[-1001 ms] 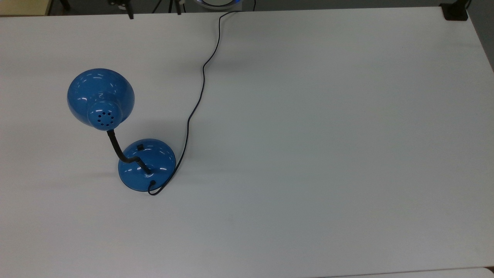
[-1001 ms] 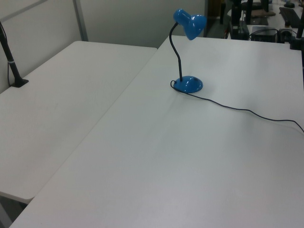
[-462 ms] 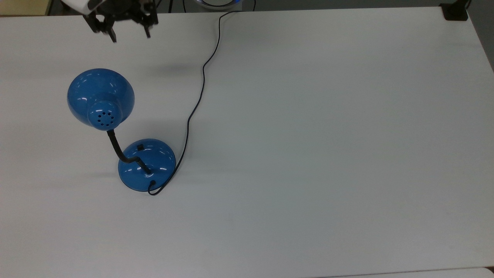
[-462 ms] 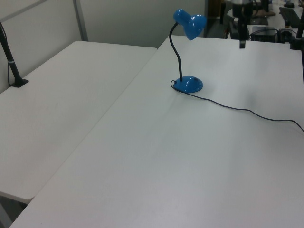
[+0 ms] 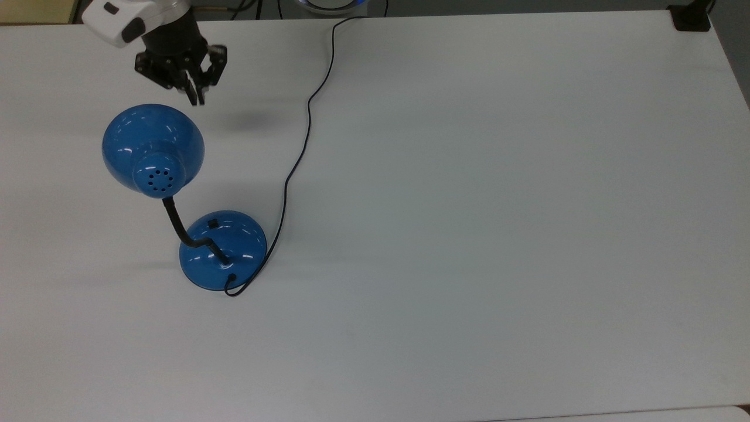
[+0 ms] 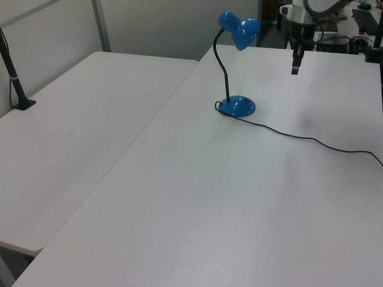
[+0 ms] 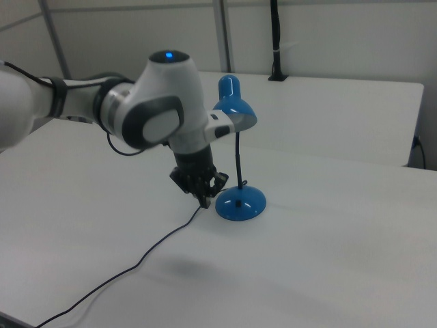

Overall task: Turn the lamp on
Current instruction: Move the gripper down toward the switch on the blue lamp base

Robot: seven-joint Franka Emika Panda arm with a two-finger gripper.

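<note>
The lamp is glossy blue, with a dome shade (image 5: 152, 146) pierced by vent holes, a black gooseneck (image 5: 179, 225) and a round base (image 5: 225, 252). A small black switch (image 5: 212, 223) sits on the base. I see no glow from the shade. In the left view the lamp's shade (image 6: 239, 30) stands high over its base (image 6: 237, 106). My gripper (image 5: 197, 97) hangs in the air just beyond the shade's rim, toward the top view's top, fingers nearly shut and holding nothing. In the right view the gripper (image 7: 205, 199) points down beside the lamp base (image 7: 240, 203).
The thin black cord (image 5: 304, 135) snakes from the base to the table's far edge at the top view's top. A black clamp (image 5: 691, 20) sits on the top view's upper right corner. A second white table (image 6: 72, 119) adjoins on the left view's left.
The gripper came in from the top view's upper edge toward the lamp shade and dropped lower. Its fingers, spread apart half a second ago, are almost closed. The lamp has not moved.
</note>
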